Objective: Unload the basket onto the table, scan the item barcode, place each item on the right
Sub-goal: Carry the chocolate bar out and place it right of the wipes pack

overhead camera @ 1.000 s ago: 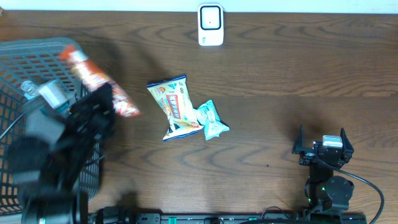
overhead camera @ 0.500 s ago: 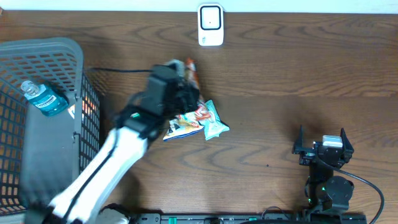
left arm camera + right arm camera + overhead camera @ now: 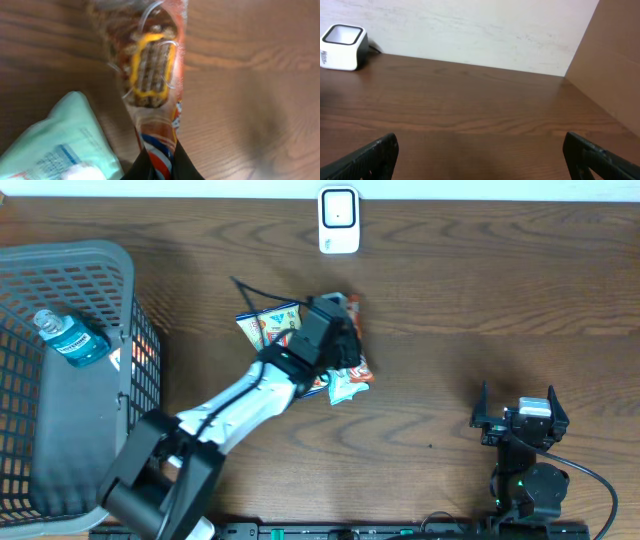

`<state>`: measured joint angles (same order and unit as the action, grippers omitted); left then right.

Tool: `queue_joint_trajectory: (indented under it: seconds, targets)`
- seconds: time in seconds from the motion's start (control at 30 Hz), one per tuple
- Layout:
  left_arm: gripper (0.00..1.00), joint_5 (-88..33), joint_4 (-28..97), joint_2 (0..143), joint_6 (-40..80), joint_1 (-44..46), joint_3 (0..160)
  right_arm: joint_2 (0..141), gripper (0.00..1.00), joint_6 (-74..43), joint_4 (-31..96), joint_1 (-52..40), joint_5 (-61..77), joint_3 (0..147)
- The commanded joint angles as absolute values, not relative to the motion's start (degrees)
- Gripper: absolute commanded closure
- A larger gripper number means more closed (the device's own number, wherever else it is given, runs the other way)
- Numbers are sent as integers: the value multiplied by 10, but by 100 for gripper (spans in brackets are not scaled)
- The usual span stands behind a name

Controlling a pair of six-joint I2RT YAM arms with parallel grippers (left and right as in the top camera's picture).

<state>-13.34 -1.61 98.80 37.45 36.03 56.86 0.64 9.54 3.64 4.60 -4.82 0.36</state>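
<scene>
Over the table [image 3: 450,310], left fingers [image 3: 136,171] pinch the snack packet [image 3: 152,75]; right fingers [image 3: 370,157] stand wide apart

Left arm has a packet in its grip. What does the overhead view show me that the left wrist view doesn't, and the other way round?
Only overhead: the white scanner at the table's far edge, the basket holding a blue bottle, and the open right gripper at the near edge. Only left wrist: the orange packet close up, with no barcode visible on this face. Both: the left gripper pinching that packet, the teal packet beside it, and the wooden table.
</scene>
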Motion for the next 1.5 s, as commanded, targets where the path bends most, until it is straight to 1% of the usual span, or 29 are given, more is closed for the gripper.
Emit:
queue_joint_trajectory:
  seconds: [0.0, 0.23, 0.37, 0.63, 0.8, 0.9, 0.93, 1.13, 1.37, 1.47]
  targets:
    - [93, -120, -52, 1018, 371, 389, 569, 4, 1, 99, 38, 48, -53, 3]
    - [93, -119, -66, 1030, 373, 390, 569, 4, 1, 99, 38, 48, -53, 3]
    - [93, -119, -68, 1043, 402, 390, 568, 4, 1, 99, 38, 48, -53, 3]
    - [92, -120, -82, 1103, 427, 390, 568, 4, 1, 99, 38, 48, -53, 3]
    - [92, -119, -78, 1116, 442, 390, 568, 4, 1, 99, 38, 48, -53, 3]
    - [91, -119, -74, 1116, 442, 389, 568, 4, 1, 99, 38, 48, -53, 3]
    - [89, -116, -68, 1116, 442, 389, 568, 4, 1, 99, 38, 48, -53, 3]
    - [88, -77, -19, 1116, 442, 388, 568, 4, 1, 99, 38, 48, -53, 3]
    - [87, -68, -9, 1116, 440, 388, 568, 4, 1, 99, 38, 48, -53, 3]
    - [83, -68, -9, 1115, 440, 388, 568, 4, 1, 99, 38, 48, -53, 3]
